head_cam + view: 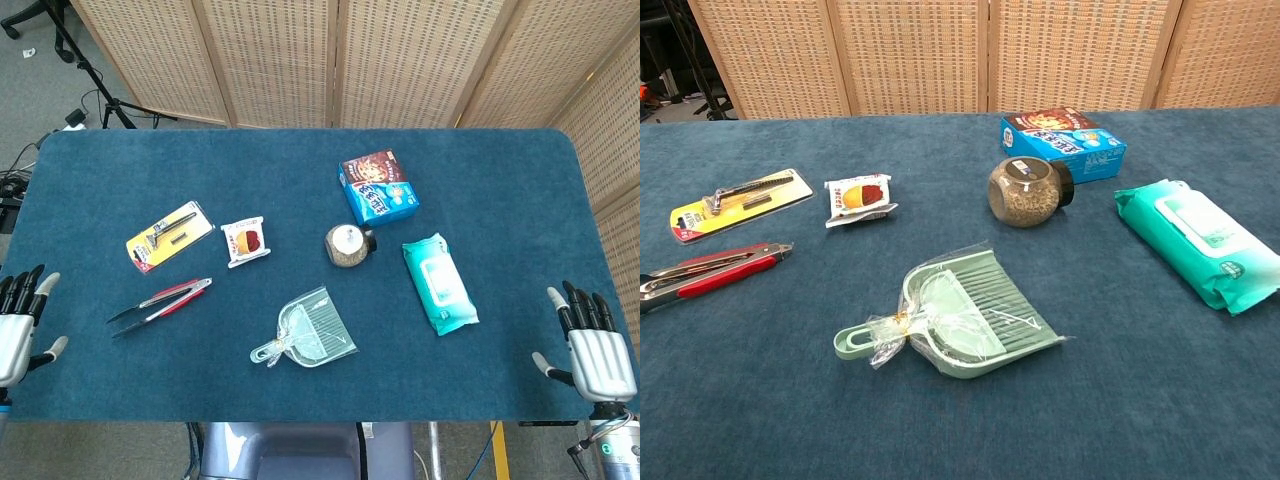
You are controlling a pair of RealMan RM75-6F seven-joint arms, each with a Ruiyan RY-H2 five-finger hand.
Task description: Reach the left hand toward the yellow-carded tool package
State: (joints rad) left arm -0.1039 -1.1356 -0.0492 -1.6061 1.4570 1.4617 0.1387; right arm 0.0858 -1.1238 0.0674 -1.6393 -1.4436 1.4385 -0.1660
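Note:
The yellow-carded tool package [170,237] lies flat on the blue table at the left, with a dark metal tool under its blister; the chest view shows the tool package [740,203] at its far left. My left hand [16,325] hangs at the table's left edge, fingers apart and empty, well below and left of the package. My right hand [591,345] stays at the right front corner, open and empty. Neither hand appears in the chest view.
Red-handled tongs [160,304] lie between the left hand and the package. A small snack packet [245,241], a wrapped green dustpan [308,331], a glass jar [345,246], a blue box [378,187] and a green wipes pack [438,283] spread across the middle and right.

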